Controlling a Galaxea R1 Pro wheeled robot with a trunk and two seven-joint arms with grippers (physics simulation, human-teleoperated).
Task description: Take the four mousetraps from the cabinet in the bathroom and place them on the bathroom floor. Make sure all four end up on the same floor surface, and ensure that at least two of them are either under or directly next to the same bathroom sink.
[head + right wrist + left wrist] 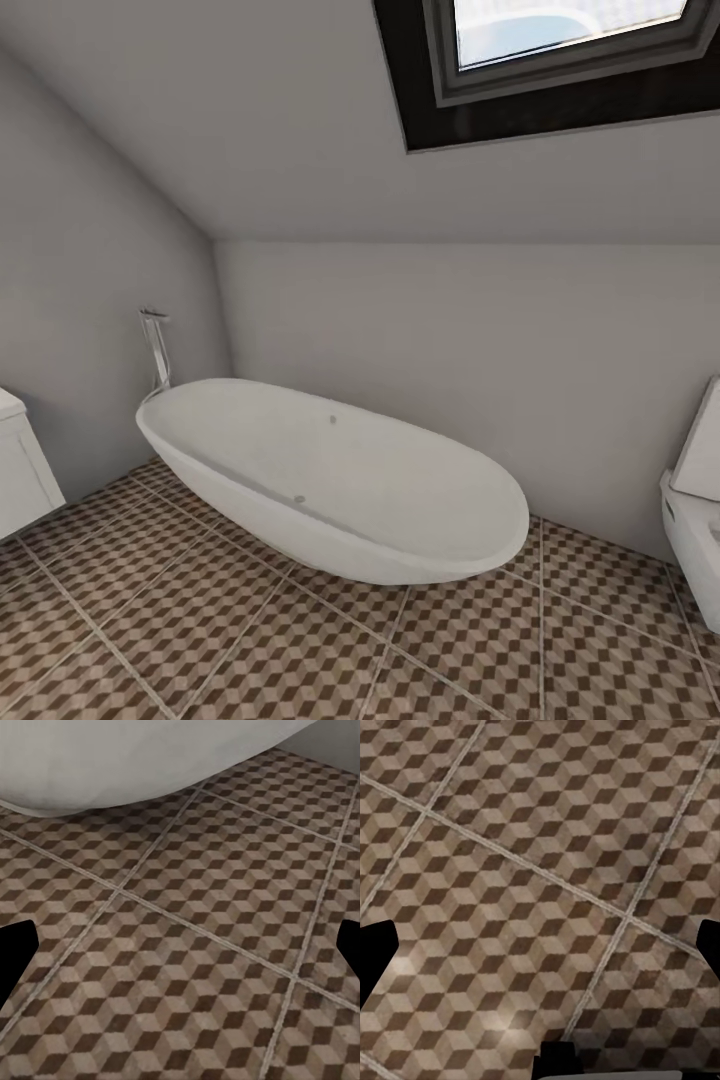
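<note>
You had both arms hanging low, wrists aimed down at the bathroom floor (540,870). The left claw (540,945) showed only dark fingertips at the two sides of its wrist view, set wide apart, so it was released and empty, with bare patterned tile between them. The right claw (180,952) was likewise spread and empty over the tiles; ahead of it curved the white bathtub (112,757), its edge close. Beyond both claws, the tub (330,470) stood near the wall, a white vanity (20,470) off left, a toilet (695,500) off right, open tile between.
</note>
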